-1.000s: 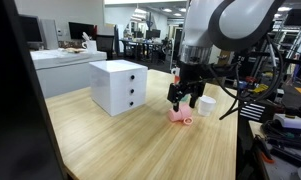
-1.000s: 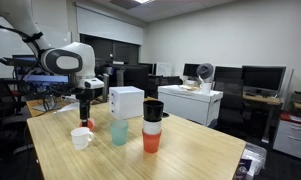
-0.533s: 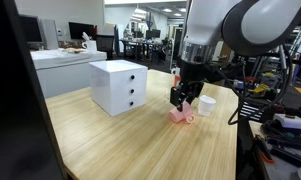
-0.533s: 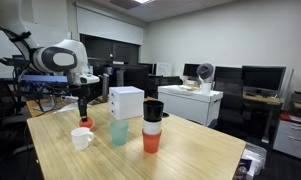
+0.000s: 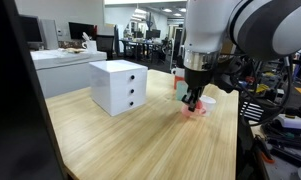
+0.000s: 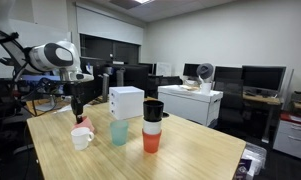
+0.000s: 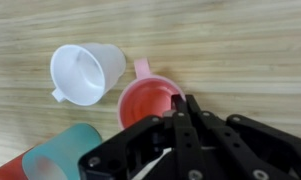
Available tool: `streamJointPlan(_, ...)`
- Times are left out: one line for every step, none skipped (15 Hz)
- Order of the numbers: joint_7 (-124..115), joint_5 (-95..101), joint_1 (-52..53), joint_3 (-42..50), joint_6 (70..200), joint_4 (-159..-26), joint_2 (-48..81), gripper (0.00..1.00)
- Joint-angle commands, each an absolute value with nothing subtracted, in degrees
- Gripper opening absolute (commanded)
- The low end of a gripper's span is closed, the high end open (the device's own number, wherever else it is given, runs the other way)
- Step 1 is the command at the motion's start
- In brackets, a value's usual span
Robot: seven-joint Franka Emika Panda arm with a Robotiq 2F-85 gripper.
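Pink cup [image 7: 148,105]: was partly tipped over, toward the right side of the wooden table [image 5: 110,140], was clamped at its rim by the fingers of the gripper [image 7: 180,110]. Sat just beside a white cup [image 7: 82,72], near a teal cup [image 7: 55,155]. Kept well apart from a white drawer box [image 5: 118,86], farther left.
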State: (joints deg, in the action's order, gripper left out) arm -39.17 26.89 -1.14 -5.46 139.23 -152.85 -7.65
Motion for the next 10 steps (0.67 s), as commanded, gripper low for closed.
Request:
streamJointPlan(-32.9,25.0,0.0,-5.8,133.6,-151.8,-8.0,0.05)
streamJointPlan(-30.4,23.5,0.3,-5.4,132.3,-151.2,-7.9,0.05)
streamJointPlan(-28.1,22.6,0.1,-5.0,130.5,-150.3,-7.6,0.05)
streamJointPlan(-25.9,21.9,-0.2,-4.5,129.0,-149.4,-7.1,0.05)
streamJointPlan(-23.3,20.9,-0.4,-3.9,127.4,-148.5,-6.7,0.05)
streamJointPlan(-21.3,20.4,-0.7,-3.3,126.1,-147.7,-6.4,0.05)
streamJointPlan(-19.0,19.5,-0.8,-2.6,124.9,-146.9,-6.1,0.05)
streamJointPlan(-16.8,18.8,-0.9,-1.8,123.8,-146.2,-5.7,0.05)
streamJointPlan(-15.5,18.7,-1.2,-1.2,122.7,-145.6,-5.2,0.05)
streamJointPlan(-13.6,18.4,-1.5,-0.5,121.6,-144.9,-4.6,0.05)
